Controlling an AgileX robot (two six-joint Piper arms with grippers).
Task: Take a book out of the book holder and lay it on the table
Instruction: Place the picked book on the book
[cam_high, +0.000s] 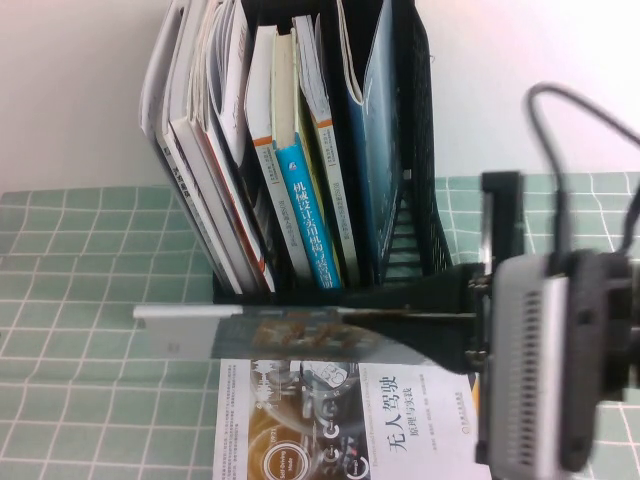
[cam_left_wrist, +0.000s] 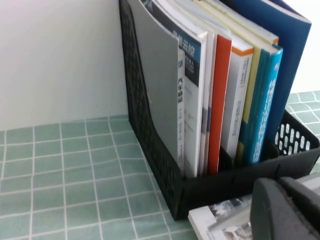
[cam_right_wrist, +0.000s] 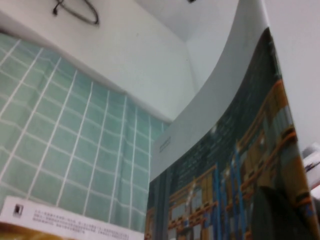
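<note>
The black mesh book holder (cam_high: 405, 250) stands at the back centre with several upright books, among them a blue-spined book (cam_high: 308, 225). My right gripper (cam_high: 420, 315) is shut on a thin grey-covered book (cam_high: 250, 318) and holds it tilted, seen edge-on, just in front of the holder and above the table. In the right wrist view its cover (cam_right_wrist: 230, 165) shows a warehouse picture, with one dark finger (cam_right_wrist: 280, 215) pressed on it. My left gripper (cam_left_wrist: 287, 210) shows only as dark parts in the left wrist view, low beside the holder (cam_left_wrist: 150, 130); it is out of the high view.
A white book (cam_high: 350, 425) with a Chinese title lies flat on the green checked cloth (cam_high: 90, 300) in front of the holder, under the held book; it also shows in the left wrist view (cam_left_wrist: 220, 220). A white wall is behind.
</note>
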